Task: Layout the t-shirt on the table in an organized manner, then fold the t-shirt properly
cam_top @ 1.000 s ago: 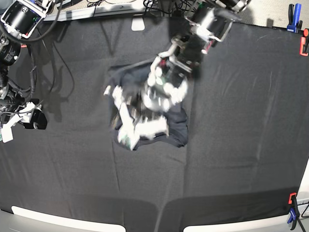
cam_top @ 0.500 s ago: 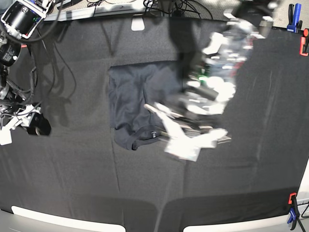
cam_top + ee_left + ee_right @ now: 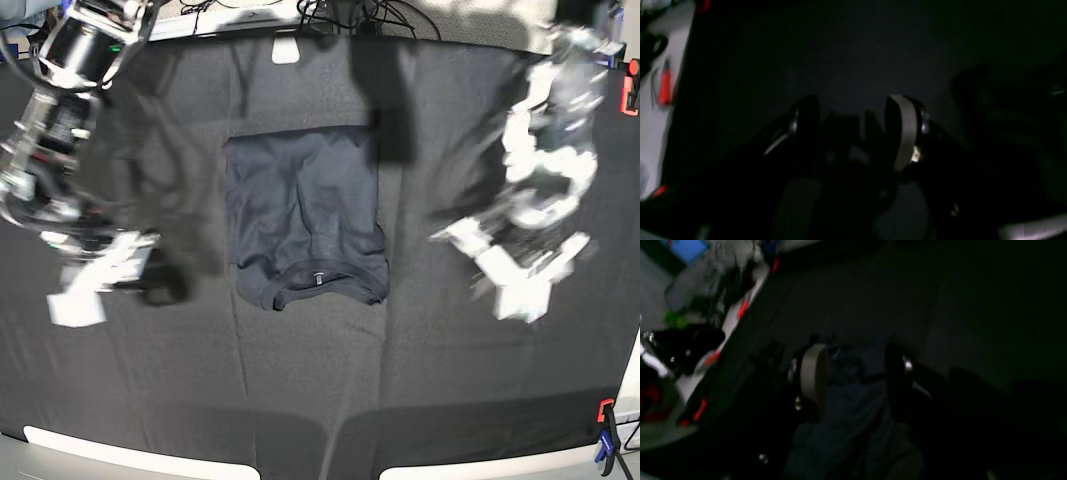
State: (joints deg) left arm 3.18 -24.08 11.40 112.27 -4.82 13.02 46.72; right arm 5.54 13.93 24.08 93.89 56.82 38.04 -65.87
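- Base view: the t-shirt (image 3: 305, 218) is lying a little above and left of the centre of the frame on the table (image 3: 320, 400), which is draped in black cloth.
- We are seeing the shirt as a compact, roughly rectangular shape, so we are judging that its sleeves are tucked in and that folding is finished.
- Its long axis is running from the upper part of the frame to the lower part; the ribbed collar (image 3: 315, 277) is pointing toward the bottom edge of the frame, and the straight edge is facing the top.
- The left gripper (image 3: 520, 270) is hanging at the right of the frame, well apart from the shirt. In the left wrist view its jaws are standing apart with only dark cloth between them; it is holding nothing.
- The right gripper (image 3: 100, 285) is hovering at the left of the frame, near the shirt's left edge but not touching it. In the right wrist view its jaws are spread and empty, with the shirt appearing between them farther off.
- We are judging that the left arm is moving aside now that the shirt is folded.
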